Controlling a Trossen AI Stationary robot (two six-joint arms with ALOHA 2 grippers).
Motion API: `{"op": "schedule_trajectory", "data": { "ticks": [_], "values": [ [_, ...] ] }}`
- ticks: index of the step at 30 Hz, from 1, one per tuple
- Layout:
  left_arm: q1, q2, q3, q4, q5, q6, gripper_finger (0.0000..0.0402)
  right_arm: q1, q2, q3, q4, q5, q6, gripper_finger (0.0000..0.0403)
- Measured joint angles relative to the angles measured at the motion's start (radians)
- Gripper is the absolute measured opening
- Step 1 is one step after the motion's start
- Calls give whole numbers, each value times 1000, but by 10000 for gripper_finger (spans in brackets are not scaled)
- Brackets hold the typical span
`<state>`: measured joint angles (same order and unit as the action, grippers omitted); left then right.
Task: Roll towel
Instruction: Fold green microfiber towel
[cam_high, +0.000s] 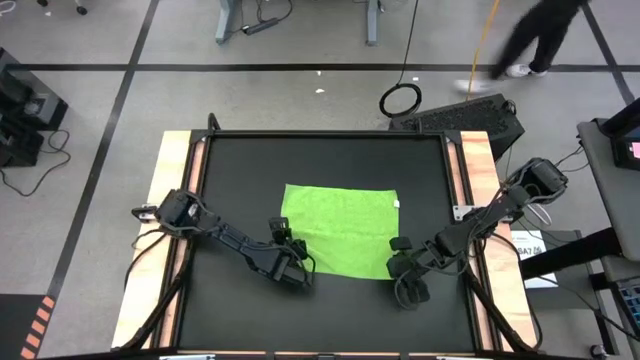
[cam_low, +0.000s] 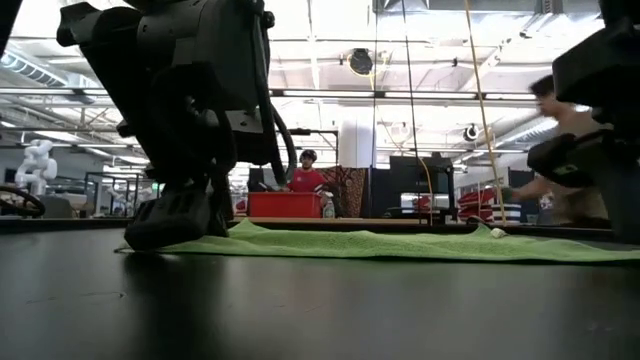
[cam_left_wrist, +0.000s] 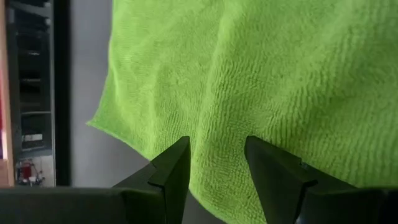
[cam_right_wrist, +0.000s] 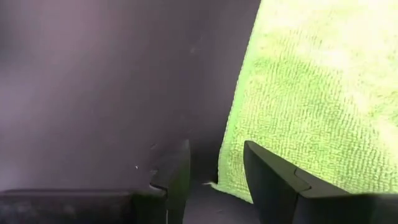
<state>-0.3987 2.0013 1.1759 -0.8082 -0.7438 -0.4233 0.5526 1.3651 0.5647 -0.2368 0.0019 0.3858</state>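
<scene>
High view: the towel (cam_high: 340, 228), a lime-green rectangle, is laid flat on the black table (cam_high: 230, 170), roughly at its centre, with a small white tag at its far right corner. The mat is bordered by pale wooden edge strips (cam_high: 168, 200) on both sides.

Left gripper (cam_high: 297, 262): positioned at the towel's near left corner. In the left wrist view the left gripper (cam_left_wrist: 217, 158) is seen with fingers (cam_left_wrist: 174, 168) parted, the green cloth (cam_left_wrist: 261, 81) lying under and between the tips; no fabric is pinched.

Right gripper (cam_high: 400, 258): positioned at the towel's near right corner. In the right wrist view the right gripper (cam_right_wrist: 216, 162) is seen with fingers (cam_right_wrist: 267, 171) apart, the towel's edge (cam_right_wrist: 311, 93) lying between the tips, one fingertip over cloth and the other over bare table; nothing is clamped.

Low view: the towel (cam_low: 400, 244) is shown as a thin, slightly rippled green layer on the dark surface, with the left arm (cam_low: 185, 120) coming down onto its corner.

Background: a person (cam_high: 540, 35) is recorded walking on the floor beyond the table; a person in red (cam_low: 306, 176) is visible far off in the room.
</scene>
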Motion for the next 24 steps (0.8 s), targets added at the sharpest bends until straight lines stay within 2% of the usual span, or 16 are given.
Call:
{"op": "schedule_trajectory", "data": {
  "ticks": [11, 16, 24],
  "values": [
    [-77, -153, -5, 26, 89, 67, 167, 37, -52, 0, -21, 81, 5, 141],
    [-159, -163, -65, 38, 93, 67, 167, 97, -52, 0, -78, 160, 15, 141],
    [-237, -163, -156, 181, 82, 89, 167, 179, -52, 0, -98, 300, 57, 141]
  ]
}}
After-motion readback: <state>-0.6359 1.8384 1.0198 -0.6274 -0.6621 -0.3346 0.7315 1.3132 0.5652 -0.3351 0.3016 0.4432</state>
